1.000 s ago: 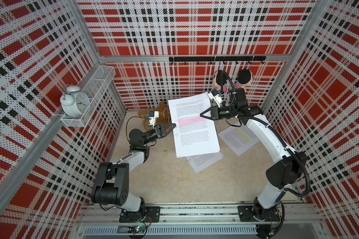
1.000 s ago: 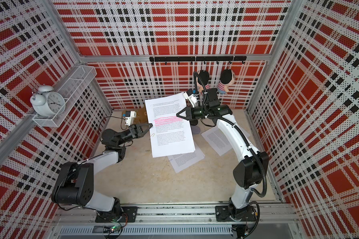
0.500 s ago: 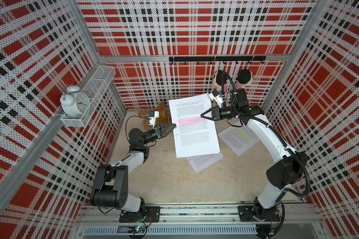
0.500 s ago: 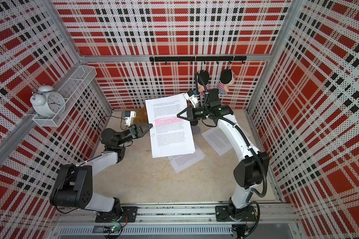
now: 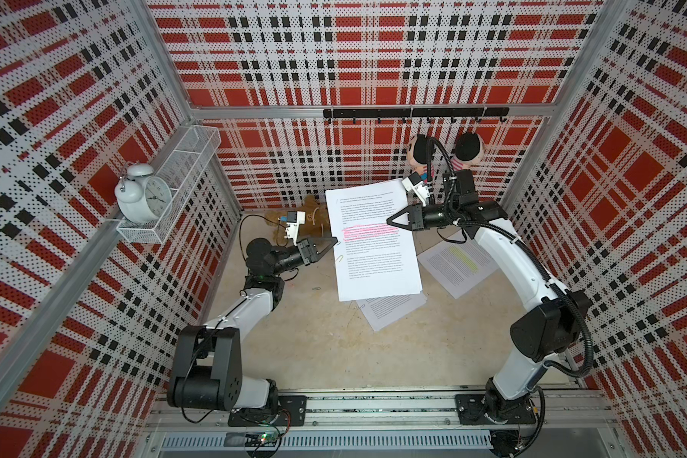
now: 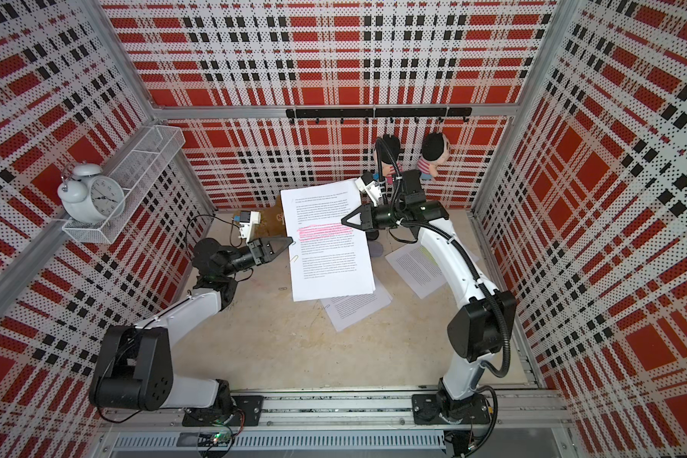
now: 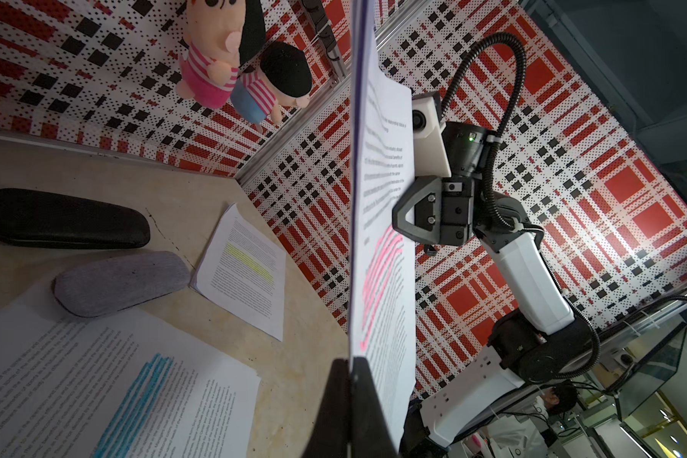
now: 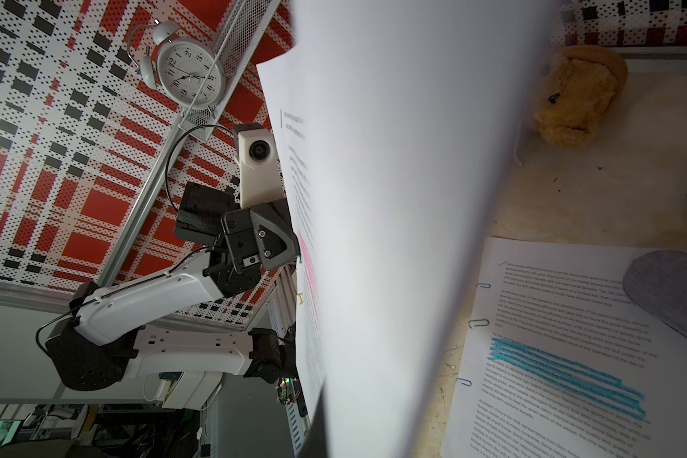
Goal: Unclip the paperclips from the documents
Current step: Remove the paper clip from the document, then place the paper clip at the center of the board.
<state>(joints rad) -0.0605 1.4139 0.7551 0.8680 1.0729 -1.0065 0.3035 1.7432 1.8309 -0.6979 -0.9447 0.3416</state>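
In both top views the pink-banded document (image 5: 375, 253) is covering most of the blue-banded document (image 5: 391, 313) under it, and the paperclip (image 5: 338, 259) at its edge beside the left gripper (image 5: 334, 242) is showing too small to tell its colour. In the left wrist view that gripper's fingers (image 7: 330, 416) are running off the picture's edge, hiding whether a paperclip is lying between them. In the right wrist view the pink-banded document's near side is blurring, and the grey case (image 8: 671, 293) beyond it is being cut off.
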